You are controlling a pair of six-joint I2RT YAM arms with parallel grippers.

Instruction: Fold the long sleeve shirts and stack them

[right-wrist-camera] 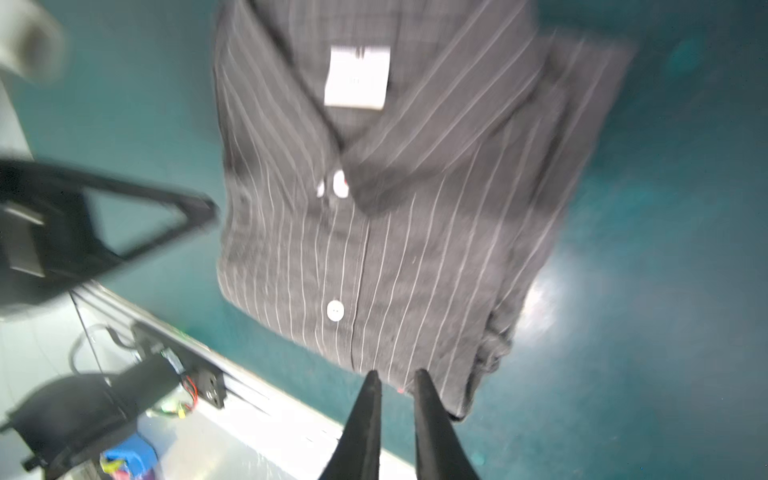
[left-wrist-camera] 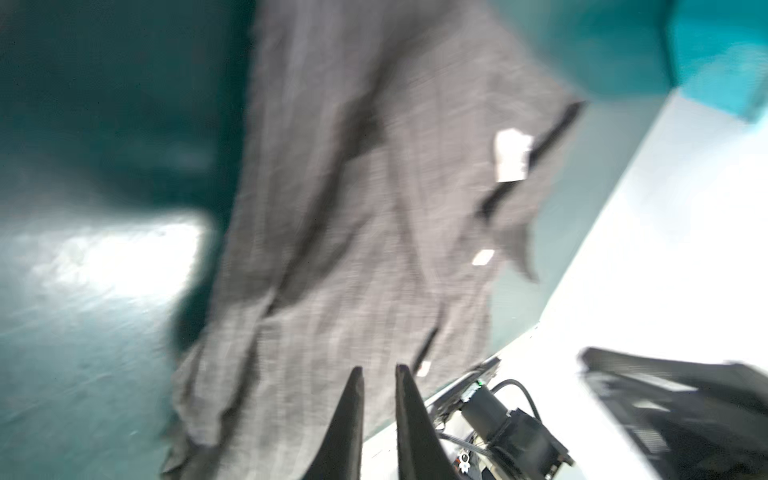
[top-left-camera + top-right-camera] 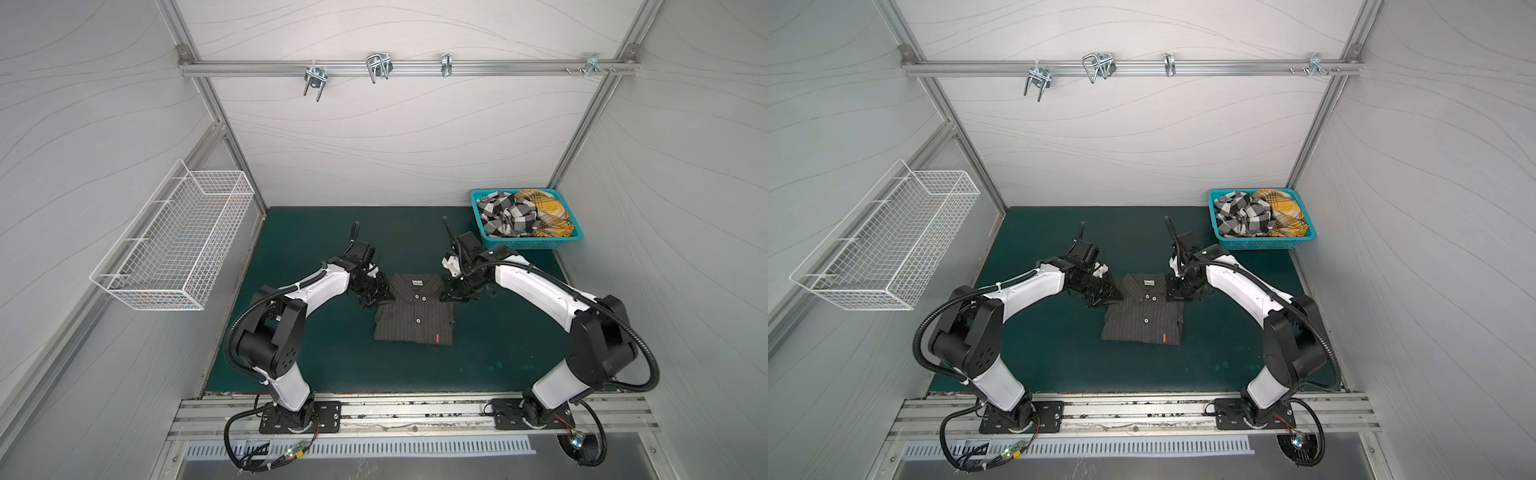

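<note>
A charcoal grey pinstriped shirt [image 3: 411, 320] [image 3: 1142, 324] lies folded in the middle of the teal mat, collar toward the back, pale buttons up. My left gripper [image 3: 376, 297] [image 2: 378, 370] hovers at the shirt's left collar side. Its fingers stand a narrow gap apart with nothing between them. My right gripper [image 3: 446, 293] [image 1: 397, 374] hovers at the right collar side, also narrowly open and empty. In the right wrist view the shirt [image 1: 395, 228] shows its white neck label. A black-and-white checked shirt [image 3: 505, 216] and a mustard plaid shirt [image 3: 548, 212] lie crumpled in the basket.
The teal lattice basket [image 3: 528, 245] stands at the mat's back right corner. A white wire basket [image 3: 174, 245] hangs on the left wall. A metal rail with hooks [image 3: 407, 66] runs across the back wall. Both arm bases sit on the front rail.
</note>
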